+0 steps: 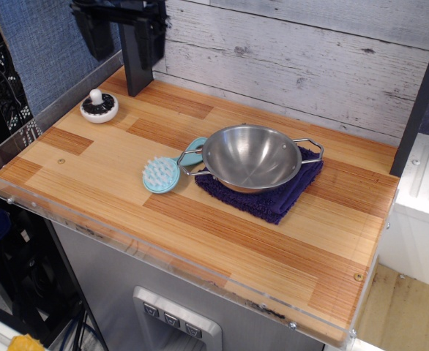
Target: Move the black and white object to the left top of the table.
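The black and white object point(99, 107), a small round white brush with black bristles and a white knob, sits upright on the table point(200, 219) at its far left corner. My gripper point(124, 33) hangs well above it and a little to the right, near the top edge of the view. Its two black fingers are spread apart and hold nothing. The brush stands free, with nothing touching it.
A light blue round brush point(163, 172) lies mid-table, left of a steel bowl with handles point(252, 156) on a dark blue cloth point(273, 199). A black post point(136, 62) stands at the back left. A clear acrylic rim point(127, 241) edges the table.
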Robot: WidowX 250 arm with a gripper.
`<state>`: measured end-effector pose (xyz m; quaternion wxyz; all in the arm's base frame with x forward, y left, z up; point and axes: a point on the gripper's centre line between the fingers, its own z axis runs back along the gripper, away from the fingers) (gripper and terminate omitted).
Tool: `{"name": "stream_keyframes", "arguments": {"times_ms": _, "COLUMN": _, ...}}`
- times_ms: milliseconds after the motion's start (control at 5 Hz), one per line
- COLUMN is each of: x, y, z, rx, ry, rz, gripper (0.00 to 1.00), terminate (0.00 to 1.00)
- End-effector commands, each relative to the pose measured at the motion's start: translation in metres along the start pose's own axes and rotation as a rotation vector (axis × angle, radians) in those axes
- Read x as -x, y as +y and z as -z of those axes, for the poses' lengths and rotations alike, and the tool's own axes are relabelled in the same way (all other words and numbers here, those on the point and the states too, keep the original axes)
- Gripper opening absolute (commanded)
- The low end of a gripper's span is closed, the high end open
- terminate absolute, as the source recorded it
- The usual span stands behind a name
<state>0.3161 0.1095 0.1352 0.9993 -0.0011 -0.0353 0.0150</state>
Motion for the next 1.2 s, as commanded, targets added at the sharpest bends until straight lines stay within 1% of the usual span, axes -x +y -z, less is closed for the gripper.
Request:
{"name": "stream_keyframes", "arguments": {"times_ms": 0, "x": 0.0119, "y": -0.0096, "z": -0.0233, "rx": -0.032, "ry": -0.044, "rz": 0.098, "gripper": 1.00, "terminate": 0.00}}
{"name": "stream_keyframes", "arguments": {"times_ms": 800, "x": 0.0119, "y": -0.0096, "z": -0.0233, "rx": -0.032, "ry": -0.044, "rz": 0.098, "gripper": 1.00, "terminate": 0.00}}
{"name": "stream_keyframes", "arguments": {"times_ms": 1000, "x": 0.0119, "y": -0.0096, "z": -0.0233, "rx": -0.032, "ry": -0.044, "rz": 0.098, "gripper": 1.00, "terminate": 1.00}}
